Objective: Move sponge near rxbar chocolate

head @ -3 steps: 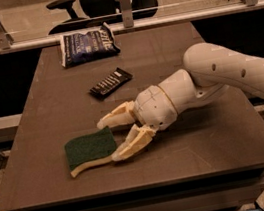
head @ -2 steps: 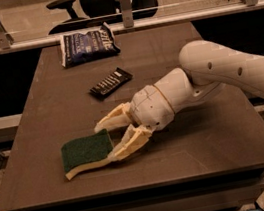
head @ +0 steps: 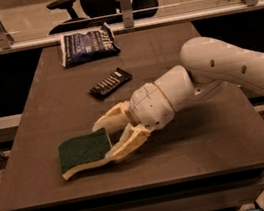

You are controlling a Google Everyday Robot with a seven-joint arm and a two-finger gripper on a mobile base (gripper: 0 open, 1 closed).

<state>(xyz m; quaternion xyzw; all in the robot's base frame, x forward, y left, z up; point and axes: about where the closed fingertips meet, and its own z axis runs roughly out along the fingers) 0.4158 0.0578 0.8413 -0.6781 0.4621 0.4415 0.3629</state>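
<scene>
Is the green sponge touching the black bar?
No, the sponge lies apart from the rxbar chocolate, with the gripper at the sponge's edge.

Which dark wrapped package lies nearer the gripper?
The slim black rxbar chocolate, just beyond the gripper at the sponge; the blue bag lies farther back.

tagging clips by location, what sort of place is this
Probably an office or lab: swivel office chairs stand behind a glass railing, and the robot's pincer is at a sponge on a plain dark table.
</scene>
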